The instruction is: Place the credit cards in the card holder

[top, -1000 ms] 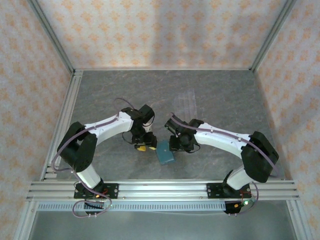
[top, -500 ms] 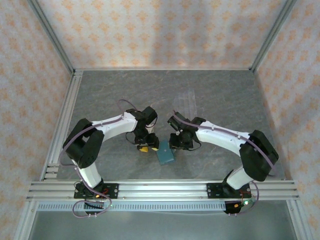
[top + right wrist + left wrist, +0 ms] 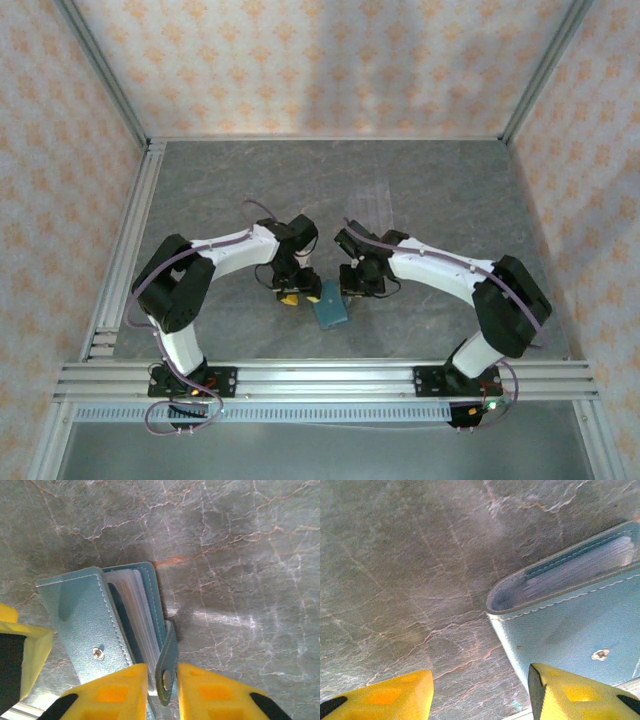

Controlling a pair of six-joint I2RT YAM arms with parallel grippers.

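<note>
I work over a grey, stone-patterned table (image 3: 450,190), matt and marbled, crossed by thin pale veins and a few rusty-pink ones. Around it stand walls (image 3: 320,60) papered in cream with rows of small orange floral motifs. Slim aluminium posts (image 3: 105,72) rise at the far corners. A ribbed aluminium rail (image 3: 330,380) runs along the near edge, where my two bases are bolted.

The small teal-blue, stitched folding card holder (image 3: 75,615) lies on the table in the near half, about midway across and directly between my two wrists. It is partly open. The top cover stands away from the lower one, and pale translucent leaves are fanned in the gap. A small metal stud (image 3: 98,653) sits on the top cover. A short teal strap tab (image 3: 167,662) with a snap of its own curls up at the open side.

My left gripper (image 3: 480,700) is spread wide and grasps nothing. One yellow fingertip is over bare table, and the other is over the edge of the card holder's cover. I cannot tell whether that one touches the cover.

My right gripper (image 3: 162,692) is narrowed, with its yellow fingers (image 3: 112,692) close on either side of the strap tab. One finger meets the tab's edge and a thin gap shows at the other, so I cannot tell whether I truly grip it.
</note>
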